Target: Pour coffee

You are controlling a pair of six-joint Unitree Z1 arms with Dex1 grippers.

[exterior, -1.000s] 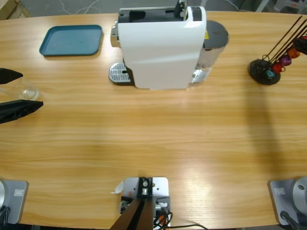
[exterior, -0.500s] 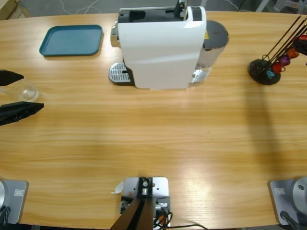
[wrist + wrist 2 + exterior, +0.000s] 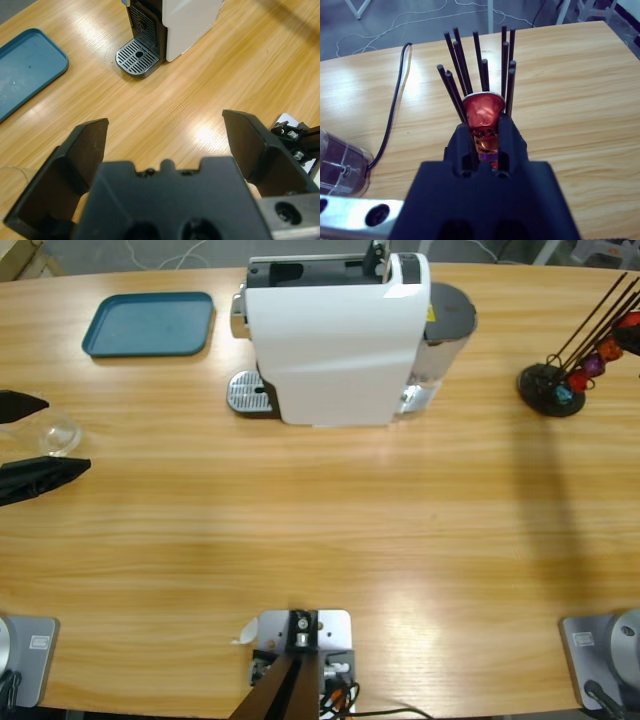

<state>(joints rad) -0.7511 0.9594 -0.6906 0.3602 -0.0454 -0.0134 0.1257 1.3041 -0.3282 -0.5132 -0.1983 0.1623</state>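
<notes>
A small clear glass tumbler (image 3: 56,434) stands near the table's left edge, below my left gripper (image 3: 68,431), which is open and not touching it. No coffee shows in the tumbler. In the left wrist view the open left gripper (image 3: 165,122) faces the white coffee machine (image 3: 335,335) and its round drip grate (image 3: 137,57); the tumbler is only a faint rim (image 3: 11,172) at the lower left. My right gripper (image 3: 485,127) is shut on a shiny red capsule (image 3: 482,109) among the black rods of the capsule rack (image 3: 553,385).
A teal tray (image 3: 150,325) lies at the back left. The machine's clear water tank (image 3: 340,167) and a black cable (image 3: 395,105) show beside the rack. Bare wooden table (image 3: 330,530) stretches in front of the machine.
The left gripper has shifted slightly toward the table's near edge above the tumbler. The right gripper has stayed where it was.
</notes>
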